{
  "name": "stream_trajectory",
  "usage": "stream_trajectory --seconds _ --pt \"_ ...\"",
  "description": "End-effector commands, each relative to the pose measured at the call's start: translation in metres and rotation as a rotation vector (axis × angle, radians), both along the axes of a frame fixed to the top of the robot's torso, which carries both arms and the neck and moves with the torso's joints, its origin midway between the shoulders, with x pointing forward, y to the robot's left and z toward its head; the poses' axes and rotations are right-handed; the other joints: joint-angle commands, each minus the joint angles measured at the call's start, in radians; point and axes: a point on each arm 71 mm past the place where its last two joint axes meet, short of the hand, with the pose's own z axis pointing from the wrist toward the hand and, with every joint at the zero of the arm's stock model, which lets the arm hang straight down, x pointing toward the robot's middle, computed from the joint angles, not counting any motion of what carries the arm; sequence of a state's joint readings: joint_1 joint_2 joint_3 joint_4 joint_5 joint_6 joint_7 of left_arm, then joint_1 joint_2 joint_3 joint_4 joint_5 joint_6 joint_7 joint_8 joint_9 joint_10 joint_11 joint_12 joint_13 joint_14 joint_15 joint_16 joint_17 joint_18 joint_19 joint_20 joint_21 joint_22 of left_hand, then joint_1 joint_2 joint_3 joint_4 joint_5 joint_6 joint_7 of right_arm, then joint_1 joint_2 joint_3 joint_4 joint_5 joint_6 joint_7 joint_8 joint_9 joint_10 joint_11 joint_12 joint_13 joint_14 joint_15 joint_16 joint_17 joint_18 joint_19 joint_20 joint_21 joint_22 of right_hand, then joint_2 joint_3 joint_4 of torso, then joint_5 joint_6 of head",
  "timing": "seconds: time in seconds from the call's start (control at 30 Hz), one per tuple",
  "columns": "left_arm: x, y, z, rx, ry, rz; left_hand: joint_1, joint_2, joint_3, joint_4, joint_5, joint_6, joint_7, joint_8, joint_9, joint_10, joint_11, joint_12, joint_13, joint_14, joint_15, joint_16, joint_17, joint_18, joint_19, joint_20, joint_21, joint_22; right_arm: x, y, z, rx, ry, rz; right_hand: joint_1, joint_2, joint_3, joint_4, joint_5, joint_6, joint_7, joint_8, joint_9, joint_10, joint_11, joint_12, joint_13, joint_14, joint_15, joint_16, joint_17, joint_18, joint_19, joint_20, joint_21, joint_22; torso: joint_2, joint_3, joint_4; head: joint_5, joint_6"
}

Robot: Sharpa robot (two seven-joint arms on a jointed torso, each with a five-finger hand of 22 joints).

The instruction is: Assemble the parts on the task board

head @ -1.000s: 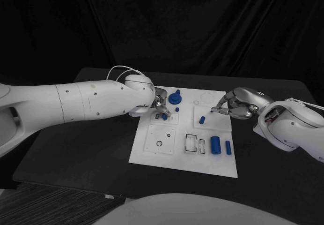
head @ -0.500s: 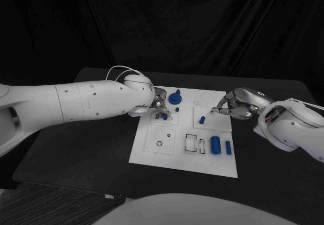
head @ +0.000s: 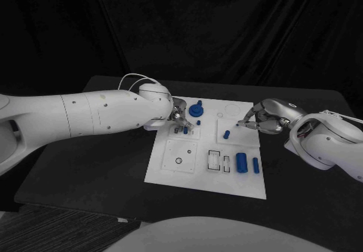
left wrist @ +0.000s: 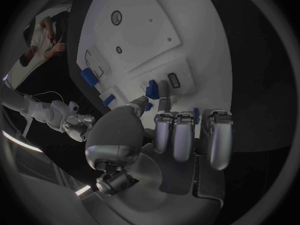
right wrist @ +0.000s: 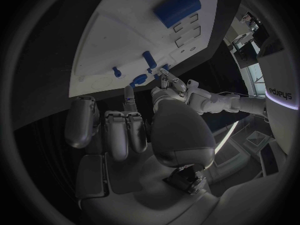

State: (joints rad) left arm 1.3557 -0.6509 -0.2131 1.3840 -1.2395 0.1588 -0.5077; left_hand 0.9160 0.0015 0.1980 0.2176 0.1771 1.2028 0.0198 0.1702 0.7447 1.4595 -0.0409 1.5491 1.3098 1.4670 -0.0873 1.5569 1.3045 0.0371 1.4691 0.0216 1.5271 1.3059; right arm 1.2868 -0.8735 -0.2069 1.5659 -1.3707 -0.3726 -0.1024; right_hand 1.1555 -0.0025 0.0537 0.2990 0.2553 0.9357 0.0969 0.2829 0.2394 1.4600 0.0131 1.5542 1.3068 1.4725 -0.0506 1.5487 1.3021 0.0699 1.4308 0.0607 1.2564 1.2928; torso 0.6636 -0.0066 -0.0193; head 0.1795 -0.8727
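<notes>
Little has moved: your left hand (head: 178, 116) still pinches the small blue part (head: 184, 129) over the task board (head: 204, 178), unseated.

Dim, dark surroundings – wrist views strongly bent at the edges.

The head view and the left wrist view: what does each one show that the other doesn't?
Head view alone: the whole task board laid out on the black table, with a large blue cylinder toward its near edge.

Left wrist view alone: a close look at the left hand from behind, its fingertips pinching a small blue part against the board.

Both: the board, the blue parts and the right hand.
</notes>
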Motion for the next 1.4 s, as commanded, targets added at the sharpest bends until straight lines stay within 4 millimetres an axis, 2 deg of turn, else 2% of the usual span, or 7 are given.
stream_trajectory --seconds 0.03,0.17,0.23,0.47,0.7,1.07,1.4 --pt "-0.0003 -0.0014 -0.0001 -0.017 -0.003 -0.008 -0.032 -0.005 -0.004 0.012 -0.021 0.017 -0.001 -0.010 0.020 0.111 -0.003 0.022 0.261 0.104 -0.002 0.014 0.266 -0.018 0.055 0.003 -0.012 0.210 0.0001 -0.0010 -0.0025 -0.012 0.014 -0.016 0.010 0.009 -0.006 -0.011 0.011 -0.012 -0.003 0.018 0.016 0.111 0.004 0.017 0.264 0.085 0.003 -0.013 0.220 0.004 -0.004 0.001 -0.016 0.180 0.000 0.0000 -0.0001 0.000 0.000" --pt "-0.0003 -0.0010 -0.0001 -0.018 -0.002 -0.010 -0.022 -0.004 -0.006 0.009 -0.013 0.019 -0.002 -0.011 0.022 0.111 -0.004 0.022 0.261 0.104 -0.002 0.014 0.266 -0.018 0.055 0.002 -0.012 0.211 0.0001 -0.0010 -0.0033 -0.014 0.018 -0.017 0.012 0.010 -0.006 -0.011 0.013 -0.012 -0.003 0.018 0.017 0.111 0.004 0.017 0.264 0.084 0.003 -0.013 0.219 0.004 -0.005 0.001 -0.017 0.179 0.000 0.0003 0.0000 0.000 0.000" --pt "-0.0003 -0.0010 -0.0001 -0.019 -0.002 -0.011 0.013 -0.003 -0.006 -0.008 0.027 0.019 -0.004 -0.014 0.026 0.111 -0.005 0.022 0.261 0.104 -0.004 0.014 0.266 -0.018 0.055 0.001 -0.013 0.210 -0.0001 -0.0011 -0.0039 -0.015 0.020 -0.017 0.012 0.010 -0.006 -0.011 0.013 -0.012 -0.003 0.018 0.017 0.111 0.004 0.017 0.264 0.084 0.003 -0.013 0.219 0.004 -0.005 0.001 -0.017 0.179 0.000 0.0001 0.0001 0.000 0.000" --pt "-0.0007 -0.0017 -0.0003 -0.021 0.002 -0.019 0.047 -0.008 -0.007 -0.029 0.085 0.020 -0.006 -0.018 0.032 0.111 -0.007 0.022 0.261 0.104 -0.005 0.014 0.266 -0.018 0.056 0.000 -0.013 0.212 -0.0005 -0.0007 -0.0060 -0.019 0.028 -0.017 0.015 0.009 -0.005 -0.012 0.014 -0.013 -0.003 0.019 0.017 0.111 0.004 0.017 0.264 0.084 0.003 -0.015 0.217 0.004 -0.005 0.001 -0.019 0.179 0.000 -0.0002 0.0001 0.002 0.000" --pt "-0.0016 -0.0024 -0.0008 -0.018 0.009 -0.026 0.049 -0.010 -0.008 -0.032 0.089 0.020 -0.007 -0.018 0.033 0.111 -0.008 0.022 0.261 0.104 -0.006 0.014 0.266 -0.018 0.056 0.000 -0.013 0.211 -0.0006 -0.0011 -0.0070 -0.021 0.033 -0.019 0.017 0.009 -0.005 -0.012 0.015 -0.013 -0.003 0.020 0.018 0.111 0.004 0.017 0.264 0.084 0.003 -0.015 0.216 0.005 -0.006 0.001 -0.021 0.178 0.000 0.0001 0.0002 0.000 0.000" --pt "-0.0033 -0.0037 -0.0012 -0.023 0.017 -0.040 0.065 -0.018 -0.011 -0.044 0.124 0.029 -0.011 -0.012 0.046 0.111 -0.011 0.022 0.261 0.104 -0.008 0.014 0.266 -0.018 0.057 -0.003 -0.013 0.213 -0.0006 -0.0011 -0.0082 -0.024 0.038 -0.021 0.019 0.009 -0.004 -0.013 0.017 -0.014 -0.002 0.020 0.018 0.111 0.004 0.017 0.264 0.083 0.003 -0.017 0.213 0.006 -0.009 0.001 -0.027 0.176 0.000 0.0002 -0.0005 0.003 0.000" --pt "-0.0038 -0.0042 -0.0018 -0.020 0.024 -0.047 0.070 -0.021 -0.011 -0.049 0.137 0.029 -0.012 -0.012 0.051 0.111 -0.012 0.022 0.261 0.104 -0.009 0.014 0.266 -0.018 0.057 -0.003 -0.013 0.213 -0.0004 -0.0007 -0.0094 -0.028 0.043 -0.021 0.020 0.009 -0.004 -0.013 0.017 -0.014 -0.002 0.021 0.018 0.111 0.005 0.017 0.264 0.082 0.003 -0.018 0.212 0.006 -0.009 0.001 -0.028 0.176 0.000 0.0001 0.0003 0.004 0.000"
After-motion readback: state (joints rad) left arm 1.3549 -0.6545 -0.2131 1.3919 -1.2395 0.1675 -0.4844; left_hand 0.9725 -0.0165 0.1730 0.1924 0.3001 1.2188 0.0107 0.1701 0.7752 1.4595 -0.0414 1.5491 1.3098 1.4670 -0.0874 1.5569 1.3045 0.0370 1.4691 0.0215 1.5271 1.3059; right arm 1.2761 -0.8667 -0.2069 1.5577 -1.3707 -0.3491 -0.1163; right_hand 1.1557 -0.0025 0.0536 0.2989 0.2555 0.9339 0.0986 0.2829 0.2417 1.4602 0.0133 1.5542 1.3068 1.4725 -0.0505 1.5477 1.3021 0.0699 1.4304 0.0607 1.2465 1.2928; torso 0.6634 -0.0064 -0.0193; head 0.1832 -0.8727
